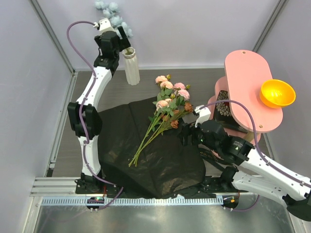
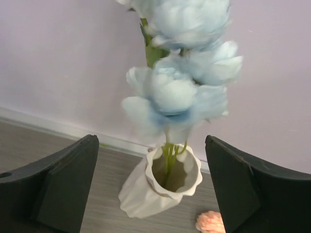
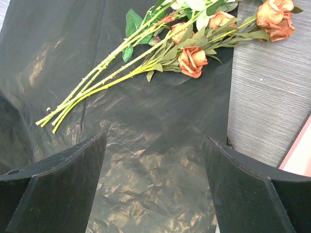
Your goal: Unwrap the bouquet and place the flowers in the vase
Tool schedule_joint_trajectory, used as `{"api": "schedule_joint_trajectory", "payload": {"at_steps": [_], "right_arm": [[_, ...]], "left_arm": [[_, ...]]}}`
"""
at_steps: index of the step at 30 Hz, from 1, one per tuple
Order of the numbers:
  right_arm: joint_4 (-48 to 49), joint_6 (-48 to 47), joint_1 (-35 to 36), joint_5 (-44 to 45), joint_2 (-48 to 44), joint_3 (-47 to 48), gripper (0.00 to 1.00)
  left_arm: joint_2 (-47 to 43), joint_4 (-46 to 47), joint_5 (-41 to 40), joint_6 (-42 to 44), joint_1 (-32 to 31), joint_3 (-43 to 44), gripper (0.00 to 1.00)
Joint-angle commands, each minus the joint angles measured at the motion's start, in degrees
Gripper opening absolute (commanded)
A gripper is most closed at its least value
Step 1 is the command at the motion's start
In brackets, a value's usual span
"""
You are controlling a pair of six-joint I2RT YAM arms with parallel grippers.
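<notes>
Left gripper (image 2: 150, 145) is hovering, spread, above ribbed white vase (image 2: 141, 199) holding fluffy pale-blue flowers (image 2: 180, 92); right gripper (image 3: 154, 141) spread over crinkled black paper (image 3: 58, 48).

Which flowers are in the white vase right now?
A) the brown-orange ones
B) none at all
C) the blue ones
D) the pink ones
C: the blue flowers stand with their stems down in the vase, while the other flowers lie on the black paper.

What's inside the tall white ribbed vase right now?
The pale-blue artificial roses: their thin green stems stand in the white ribbed vase, blooms above its scalloped rim. The wall hides how deep the stems reach; the bottom is not visible.
</notes>
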Motion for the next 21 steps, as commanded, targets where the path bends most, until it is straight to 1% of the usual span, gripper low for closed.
{"api": "schedule_joint_trajectory", "payload": {"at_steps": [1, 3, 4, 5, 6, 8, 9, 10, 11, 12, 13, 14, 15, 17, 18, 20, 21], "right_arm": [[2.2, 2.0, 0.1, -1.5, 2.5, 3.7, 0.85], [2.2, 4.4, 0.2, -1.7, 4.2, 4.8, 0.85], [2.2, 5.7, 0.2, -1.6, 6.0, 5.2, 0.85], [2.3, 7.2, 0.2, -1.3, 7.0, 5.5, 0.85], [2.2, 10.4, 0.2, -1.4, 8.2, 6.3, 0.85], [2.4, 13.7, 0.2, -1.3, 11.9, 7.4, 0.85], [2.5, 18.0, 0.2, -1.3, 13.4, 8.6, 0.85], [2.8, 20.1, 0.1, -1.1, 14.6, 9.1, 0.84], [3.7, 22.7, 0.1, -0.9, 17.1, 9.6, 0.83], [4.3, 24.7, 0.2, -0.7, 18.3, 10.3, 0.82], [5.0, 28.2, 0.2, -0.9, 19.5, 10.8, 0.80], [6.8, 29.7, 0.2, -1.9, 22.0, 11.5, 0.78], [7.8, 31.1, 0.2, -2.3, 23.5, 11.8, 0.77], [10.6, 34.8, 0.2, -2.9, 26.5, 13.4, 0.72], [11.4, 35.7, 0.2, -2.8, 30.1, 14.1, 0.71], [11.9, 37.3, 0.2, -0.4, 33.9, 17.4, 0.67], [11.5, 38.3, 0.2, 0.7, 37.9, 18.7, 0.62]], "left_arm": [[-5.4, -6.1, -3.9, -7.2, 1.0, 2.0, 1.00], [-8.0, -11.1, -2.9, -9.8, 1.3, 1.6, 1.00], [-9.3, -12.6, -1.9, -10.9, 1.3, -0.1, 1.00], [-12.3, -14.7, -1.1, -12.7, 1.3, -1.5, 1.00], [-14.3, -15.7, -0.3, -13.9, 1.3, -3.2, 1.00], [-19.1, -16.4, 3.6, -16.3, 1.3, -11.4, 1.00], [-24.3, -15.6, 5.8, -18.2, 1.3, -15.1, 1.00], [-27.5, -14.4, 8.0, -18.5, 1.2, -22.8, 1.00], [-30.4, -12.6, 12.5, -18.8, 1.3, -26.6, 1.00], [-36.1, -12.1, 15.3, -17.9, 1.4, -29.9, 1.00], [-38.7, -11.8, 18.5, -16.0, 1.5, -35.3, 1.00], [-40.8, -13.8, 24.8, -13.9, 1.4, -37.1, 1.00], [-44.6, -16.3, 26.1, -10.8, 1.4, -39.2, 1.00], [-47.8, -23.6, 29.6, -9.2, 1.4, -41.6, 1.00], [-49.3, -25.3, 31.6, -8.5, 1.5, -45.0, 1.00], [-54.7, -27.1, 35.0, -8.6, 1.5, -50.0, 1.00], [-56.5, -26.7, 37.9, -9.2, 1.5, -55.8, 1.00]]}}
